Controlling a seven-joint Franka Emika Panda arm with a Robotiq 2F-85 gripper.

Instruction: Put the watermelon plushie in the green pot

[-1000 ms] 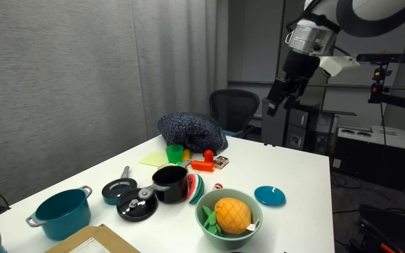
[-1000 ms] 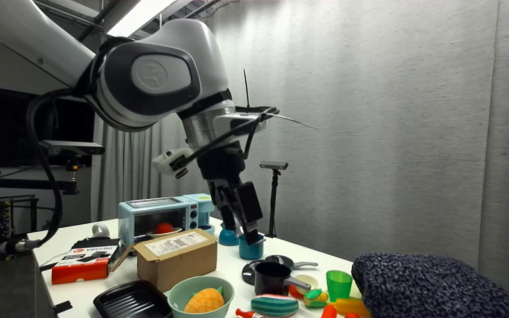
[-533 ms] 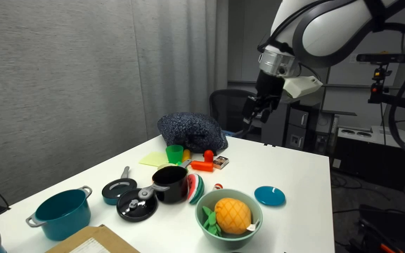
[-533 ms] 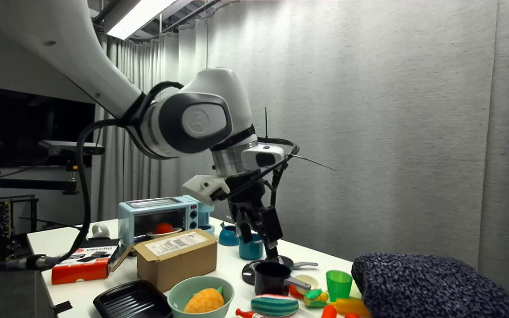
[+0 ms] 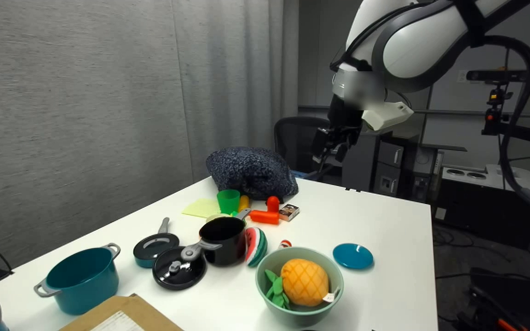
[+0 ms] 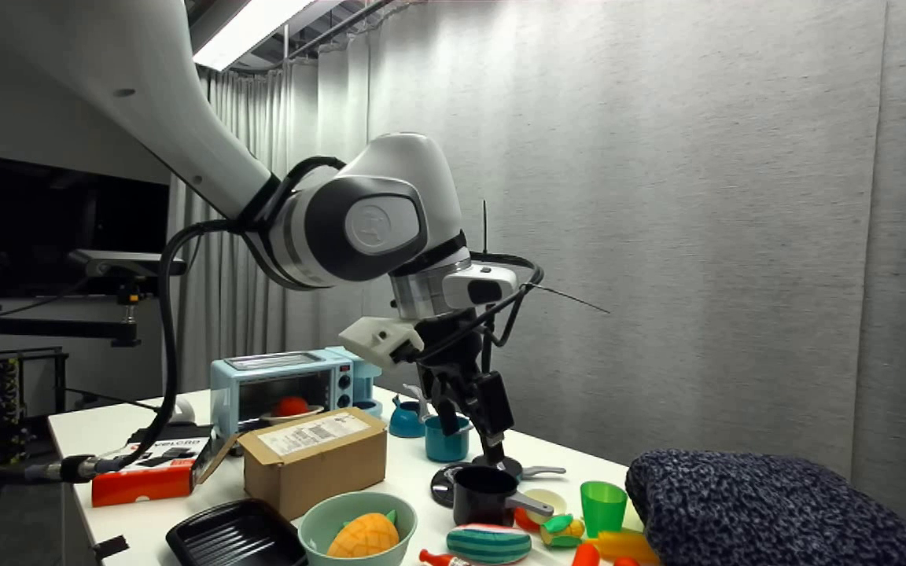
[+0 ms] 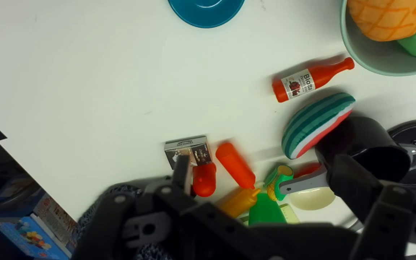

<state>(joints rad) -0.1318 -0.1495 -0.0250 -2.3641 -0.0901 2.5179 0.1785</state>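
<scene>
1. jaws: spread wide, hanging in mid-air well above the table (image 5: 384, 220).
2. btwn them, in the wrist view, i see stuff down on the table: orange bottle (image 7: 235, 164), yellow bottle (image 7: 238, 203) & green cup (image 7: 265, 210).
3. watermelon plushie (image 7: 314, 124): lying on the table right by the black pot (image 7: 359, 133); can't tell if they touch. red face toward that pot, striped rind away from it.
4. red bottle (image 7: 311, 81) w/ white label: on its side nr the plushie, neck toward the green pot (image 5: 299, 318).
5. that green pot: upright, w/ an orange pineapple plushie (image 5: 305, 282) inside.
6. teal plate (image 5: 353, 256): flat on the table, just beside the green pot.
7. black lid (image 5: 180, 271) & small pan (image 5: 154, 248): nr the black pot, on its far side from the watermelon. teal pot (image 5: 83, 280): upright, further off, 2 side handles.
8. cardboard box (image 6: 315, 464): nr a light-blue toaster oven (image 6: 284, 389). dark speckled bundle (image 5: 251, 171): at the table's edge, can't say what exactly.
</scene>
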